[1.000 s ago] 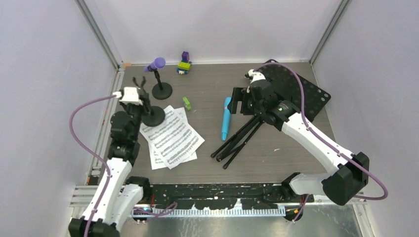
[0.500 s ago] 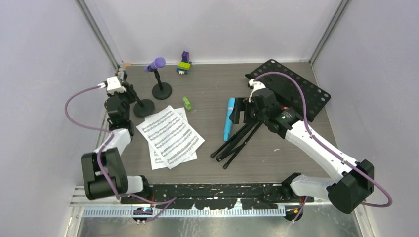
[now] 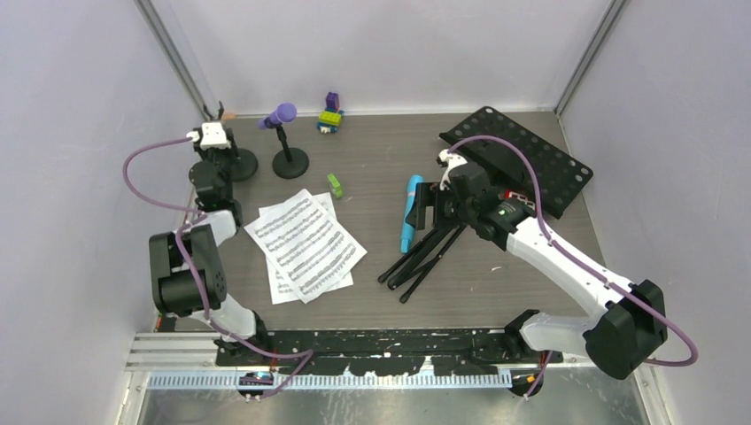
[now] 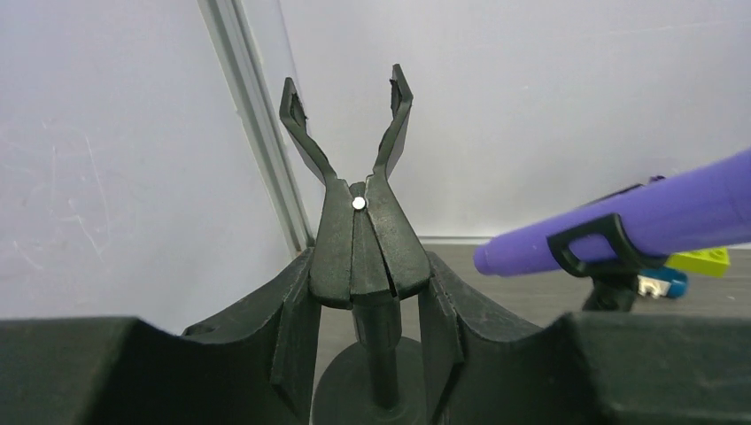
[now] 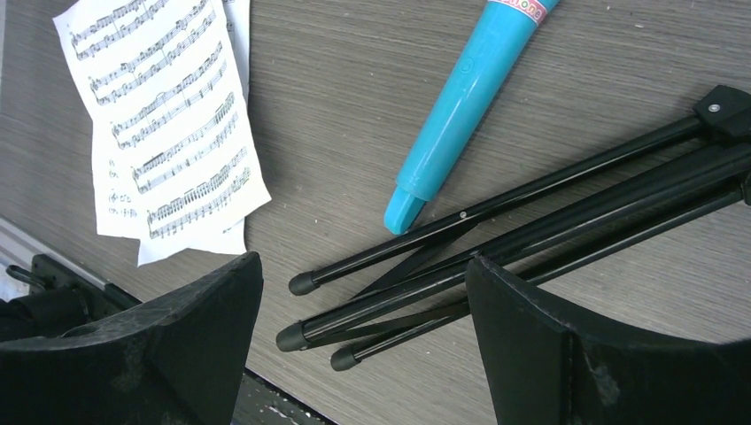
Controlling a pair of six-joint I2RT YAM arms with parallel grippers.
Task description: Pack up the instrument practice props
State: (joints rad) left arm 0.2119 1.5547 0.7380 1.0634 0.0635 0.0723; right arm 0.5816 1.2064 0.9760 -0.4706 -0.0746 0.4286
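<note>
My left gripper [image 3: 220, 149] is shut on the stem of an empty black mic holder [image 3: 240, 165], which stands at the back left corner; in the left wrist view my fingers [image 4: 297, 328] clamp the holder just below its clip head. The purple microphone [image 3: 282, 115] rests in the second holder [image 3: 290, 163] just to the right, and also shows in the left wrist view [image 4: 620, 226]. The white sheet-music pages [image 3: 305, 243] lie at centre left. The cyan microphone [image 3: 409, 212] lies beside the tripod legs [image 3: 425, 252] of the black music rack [image 3: 531, 159]. My right gripper [image 3: 429, 200] is open and empty above the legs [image 5: 496, 257].
A green brick [image 3: 335, 184] lies behind the pages. A stack of coloured toy bricks [image 3: 329, 115] stands at the back wall. A small red block [image 3: 516, 193] lies at the rack's near edge. An aluminium post [image 4: 257, 133] and the walls stand close to my left gripper.
My left gripper has carried the empty mic holder from beside the pages back and left to the corner. My right gripper has shifted slightly and stays open.
</note>
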